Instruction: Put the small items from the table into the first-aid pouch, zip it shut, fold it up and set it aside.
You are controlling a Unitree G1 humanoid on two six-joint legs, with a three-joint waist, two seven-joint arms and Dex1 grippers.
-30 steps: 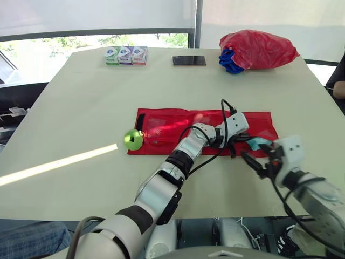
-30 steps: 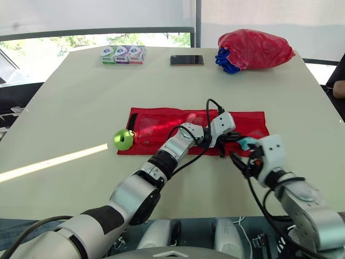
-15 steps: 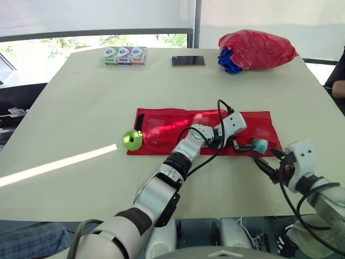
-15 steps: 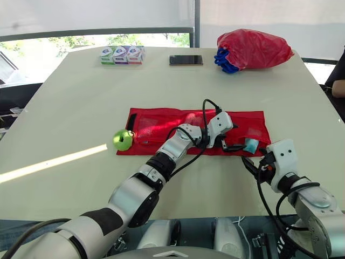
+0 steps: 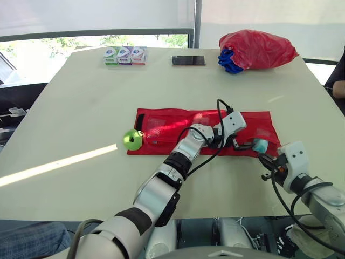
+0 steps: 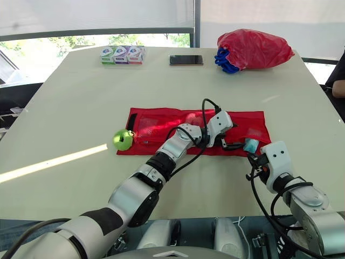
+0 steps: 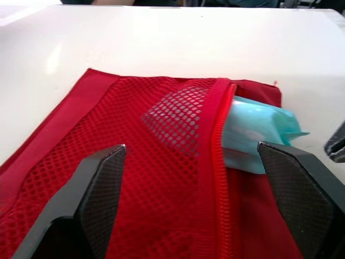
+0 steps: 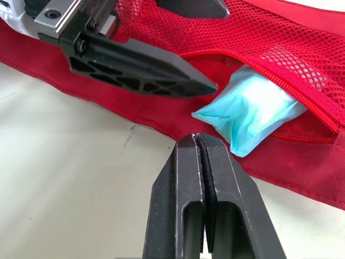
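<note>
The red first-aid pouch (image 5: 178, 127) lies flat and unfolded in the middle of the table. A teal packet (image 5: 261, 145) sticks halfway out of the zipped mesh pocket (image 7: 161, 135) at the pouch's right end. My left gripper (image 5: 245, 142) rests low over that end, open, with its fingers (image 7: 99, 194) either side of the pocket mouth and the teal packet (image 7: 253, 135). My right gripper (image 5: 266, 162) is shut and empty, just nearer than the teal packet (image 8: 253, 108) and pointing at it. A green ball-shaped item (image 5: 132, 140) sits against the pouch's left end.
At the far edge stand three small boxes (image 5: 125, 55), a dark phone (image 5: 188, 60) and a red bag (image 5: 256, 49) with blue handles. A person's arm (image 5: 339, 86) shows at the right edge. Bare tabletop (image 5: 81, 108) lies left of the pouch.
My left gripper has opened over the pouch's right end. My right gripper has shut with nothing in it, swung out to the right and come back close by the packet.
</note>
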